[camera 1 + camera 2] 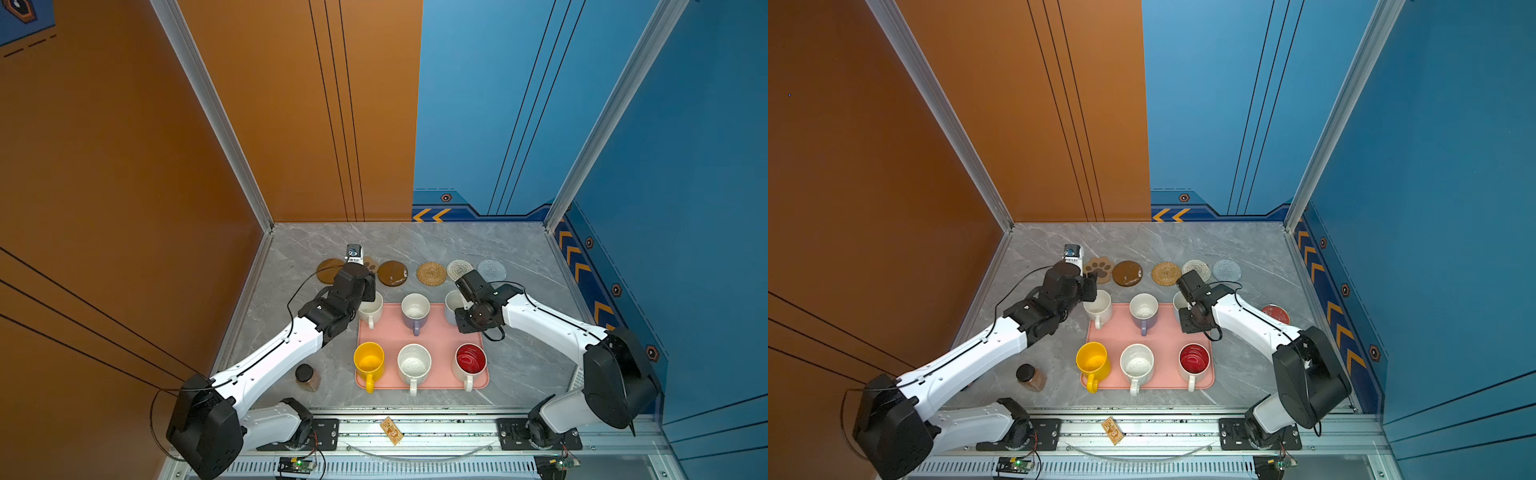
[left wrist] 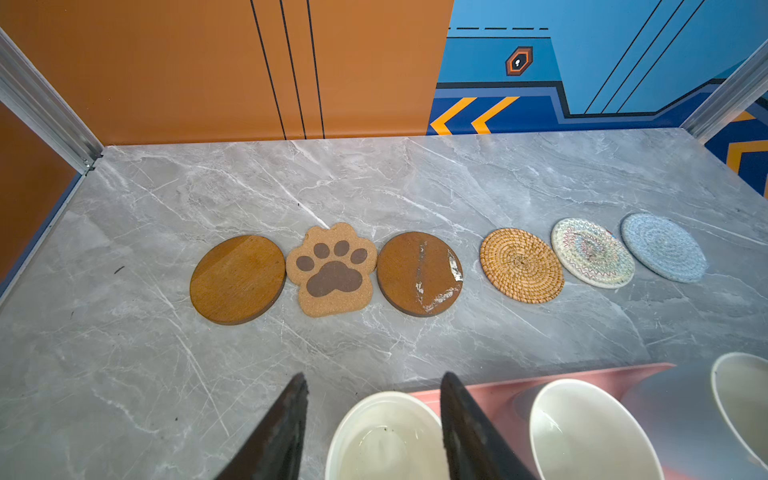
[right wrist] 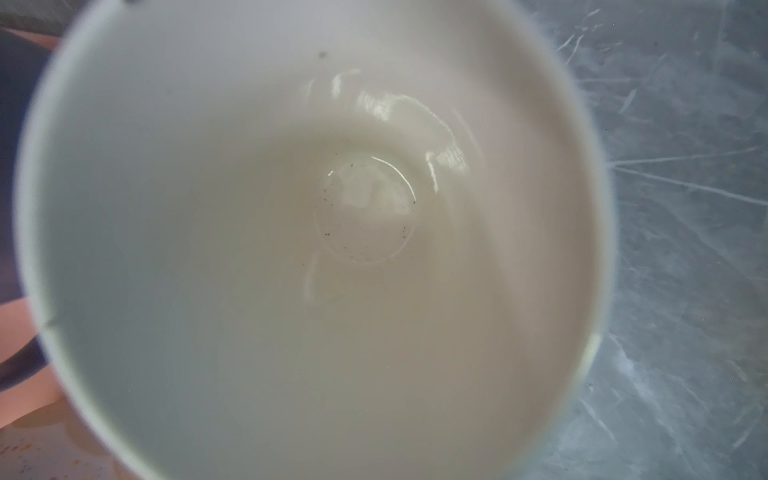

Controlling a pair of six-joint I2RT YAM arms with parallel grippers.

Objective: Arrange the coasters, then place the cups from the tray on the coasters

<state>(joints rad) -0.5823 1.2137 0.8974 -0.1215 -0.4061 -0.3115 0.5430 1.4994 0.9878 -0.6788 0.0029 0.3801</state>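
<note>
table [image 1: 519, 365] is taken up by the pink tray [image 1: 436, 336] on the robot's side, six cups stood on it in two rows, and by six coasters laid in a line just beyond its far edge. the coming move is judged to turn on that: a back-row cup is only to be lifted and carried straight away from the robot. the left hand [image 2: 374, 378] is held open, its fingers [image 2: 282, 428] well above the white mug [image 2: 386, 440], the paw-shaped coaster [image 2: 331, 270] almost straight beyond. the right hand [image 1: 460, 312] is set over the light blue mug [image 1: 451, 301], the whitish coaster [image 1: 491, 270] just behind it; whether it is closed on the rim cannot be told, the right wrist view being filled by the mug's pale inside with no finger shown. the whole coaster row is shown unobstructed only in the left wrist view; a red disc [image 1: 1276, 314] is caught in a top view.
</note>
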